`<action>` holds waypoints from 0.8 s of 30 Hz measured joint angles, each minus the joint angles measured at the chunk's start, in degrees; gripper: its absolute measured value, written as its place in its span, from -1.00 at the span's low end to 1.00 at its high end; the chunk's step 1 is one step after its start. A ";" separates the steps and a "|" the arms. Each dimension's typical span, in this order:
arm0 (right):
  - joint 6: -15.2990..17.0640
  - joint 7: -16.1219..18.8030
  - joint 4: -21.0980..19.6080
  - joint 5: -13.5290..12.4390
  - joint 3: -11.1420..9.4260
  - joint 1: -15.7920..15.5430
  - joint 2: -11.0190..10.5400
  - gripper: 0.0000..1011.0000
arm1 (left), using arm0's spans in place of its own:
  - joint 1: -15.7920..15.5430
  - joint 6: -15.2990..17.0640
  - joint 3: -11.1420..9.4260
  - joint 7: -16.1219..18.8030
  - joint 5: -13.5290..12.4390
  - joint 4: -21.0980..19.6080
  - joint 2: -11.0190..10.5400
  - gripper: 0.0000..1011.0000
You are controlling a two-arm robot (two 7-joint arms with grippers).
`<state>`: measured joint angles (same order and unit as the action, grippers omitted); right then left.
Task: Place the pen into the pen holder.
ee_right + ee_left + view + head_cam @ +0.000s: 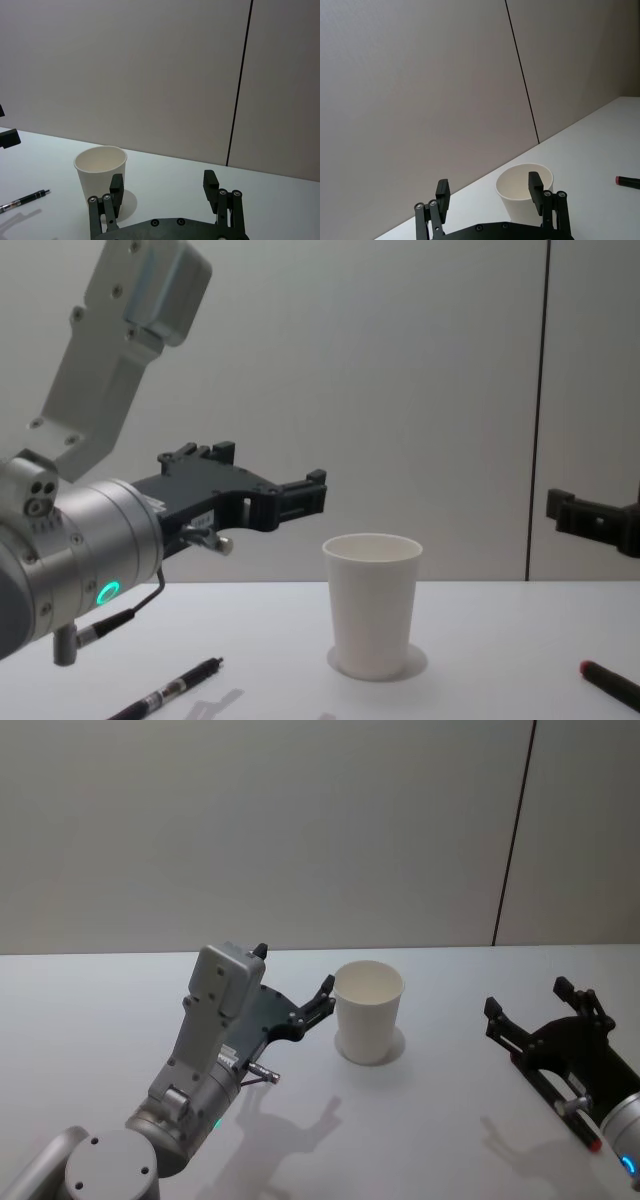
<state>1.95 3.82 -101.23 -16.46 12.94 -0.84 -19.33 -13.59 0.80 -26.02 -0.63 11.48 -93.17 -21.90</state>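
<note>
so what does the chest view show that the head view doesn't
Chest view alone: the black pen lying on the table, on the robot's left. Head view alone: a look down into the pen holder, and both spread fingers of the right gripper. Shared: the upright pen holder, with the open left gripper beside it.

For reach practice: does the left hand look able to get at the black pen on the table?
Probably yes: the open left hand hovers empty, and the slim black pen lies uncovered nearby.
</note>
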 joint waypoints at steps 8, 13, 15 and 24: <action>0.00 0.00 0.00 0.00 0.00 0.00 0.00 0.98 | 0.00 0.00 0.00 0.00 0.00 0.00 0.00 0.98; 0.00 0.00 0.00 0.00 0.00 0.00 0.00 0.98 | 0.00 0.00 0.00 0.00 0.00 0.00 0.00 0.98; 0.00 0.00 0.00 0.00 0.00 0.00 0.00 0.98 | 0.00 0.00 0.00 0.00 0.00 0.00 0.00 0.98; 0.12 0.19 -0.02 -0.27 -0.14 0.03 -0.10 0.98 | 0.00 0.00 0.00 0.00 0.00 0.00 0.00 0.98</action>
<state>2.08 4.01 -101.25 -16.74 12.80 -0.80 -19.43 -13.59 0.80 -26.02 -0.62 11.48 -93.17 -21.90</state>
